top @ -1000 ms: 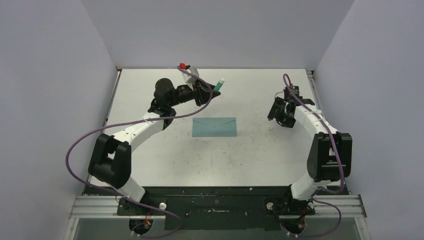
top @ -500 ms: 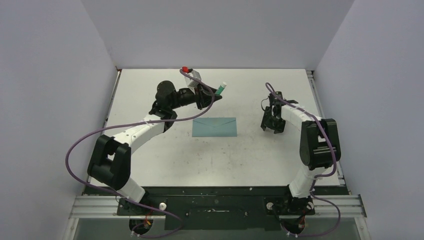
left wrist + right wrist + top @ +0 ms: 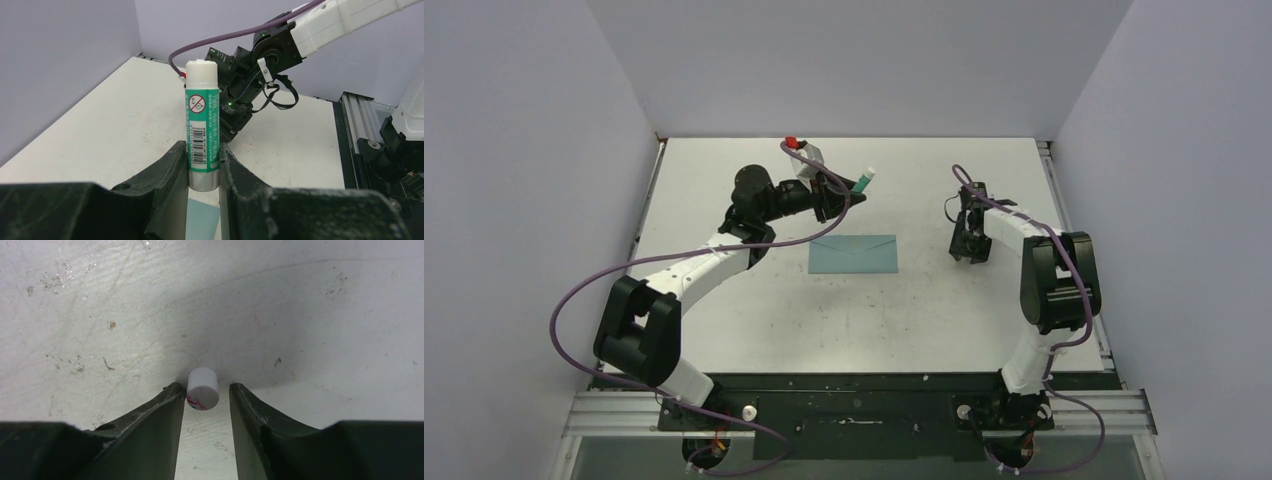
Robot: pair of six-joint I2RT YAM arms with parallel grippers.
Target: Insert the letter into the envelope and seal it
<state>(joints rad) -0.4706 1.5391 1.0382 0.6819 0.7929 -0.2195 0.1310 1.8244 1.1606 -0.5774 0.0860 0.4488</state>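
Down on the table (image 3: 944, 310), right of centre, the right gripper (image 3: 204, 388) straddles a small white cap (image 3: 203, 389). Its jaws are partly narrowed and not yet pinching it. A second ago the gripper hung farther to the right with its jaws wider, so it has come in to fetch the cap. Opposite, the left gripper (image 3: 202, 150) clamps the uncapped glue stick (image 3: 201, 100) by its base. Between them the teal envelope (image 3: 853, 254) lies flat with its flap folded down. The letter is not visible and is presumably inside. Gluing looks finished, and recapping seems next.
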